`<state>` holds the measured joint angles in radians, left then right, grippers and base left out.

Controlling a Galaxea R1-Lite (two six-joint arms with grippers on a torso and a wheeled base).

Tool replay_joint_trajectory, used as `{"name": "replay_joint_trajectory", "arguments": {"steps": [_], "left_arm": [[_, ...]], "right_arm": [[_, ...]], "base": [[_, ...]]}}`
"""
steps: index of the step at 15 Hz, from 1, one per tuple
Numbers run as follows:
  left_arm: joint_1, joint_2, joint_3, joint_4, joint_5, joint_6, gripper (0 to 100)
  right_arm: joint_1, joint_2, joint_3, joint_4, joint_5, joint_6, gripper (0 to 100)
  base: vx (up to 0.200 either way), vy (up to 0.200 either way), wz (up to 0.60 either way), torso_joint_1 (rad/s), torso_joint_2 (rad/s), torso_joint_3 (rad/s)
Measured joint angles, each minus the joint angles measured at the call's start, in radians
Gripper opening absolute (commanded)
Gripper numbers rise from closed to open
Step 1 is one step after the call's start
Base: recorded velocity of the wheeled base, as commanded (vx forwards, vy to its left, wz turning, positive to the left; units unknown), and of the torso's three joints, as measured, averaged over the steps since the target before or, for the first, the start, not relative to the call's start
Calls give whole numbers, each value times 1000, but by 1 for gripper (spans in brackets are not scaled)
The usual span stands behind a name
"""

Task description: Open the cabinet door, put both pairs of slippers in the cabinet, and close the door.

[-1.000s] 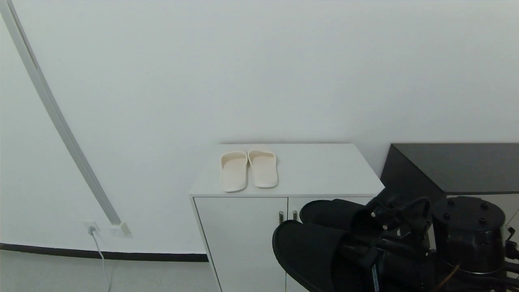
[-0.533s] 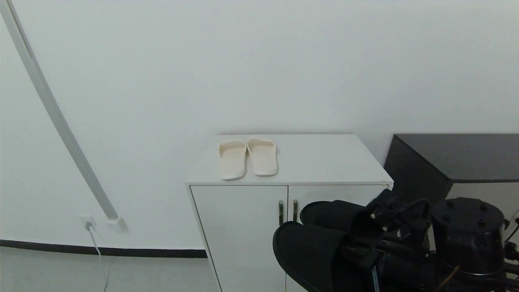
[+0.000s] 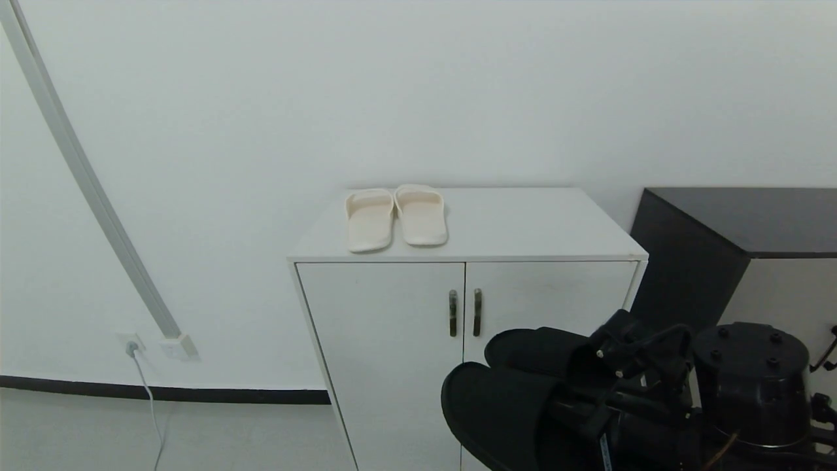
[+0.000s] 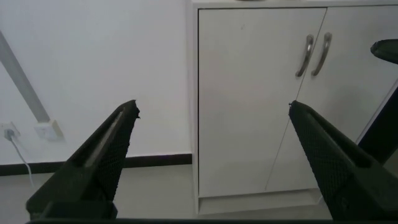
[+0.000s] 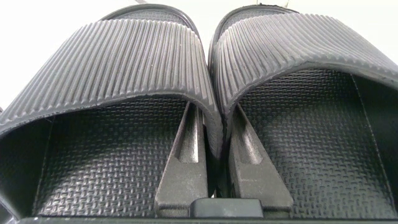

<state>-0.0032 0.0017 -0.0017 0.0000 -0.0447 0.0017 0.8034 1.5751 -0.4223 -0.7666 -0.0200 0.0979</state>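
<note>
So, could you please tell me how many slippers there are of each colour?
Cream slippers, on top of the cabinet: 2
Black slippers, held in the right gripper: 2
Total: 4

cream slippers (image 3: 395, 217) plain; black slippers (image 5: 149, 68) ribbed straps, diamond-textured footbeds; cabinet (image 3: 386, 340) white, handles (image 3: 452, 313) dark; side unit (image 3: 686, 261) right, black.

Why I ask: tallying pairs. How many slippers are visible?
4: two cream slippers side by side on the cabinet top; two black slippers clamped in the right gripper.
</note>
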Motion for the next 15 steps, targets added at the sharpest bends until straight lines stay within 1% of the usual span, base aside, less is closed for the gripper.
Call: {"name": "replay_joint_trajectory", "arguments": {"steps": [7, 15], "left_arm": [[0, 0, 0, 0, -3, 1, 100], [0, 0, 0, 0, -6, 4, 100]], "right_arm": [[7, 3, 5, -1, 0, -2, 0], [16, 4, 13, -1, -1, -4, 0]], "base": [[0, 0, 0, -179, 502, 321], [0, 0, 0, -117, 463, 345]]}}
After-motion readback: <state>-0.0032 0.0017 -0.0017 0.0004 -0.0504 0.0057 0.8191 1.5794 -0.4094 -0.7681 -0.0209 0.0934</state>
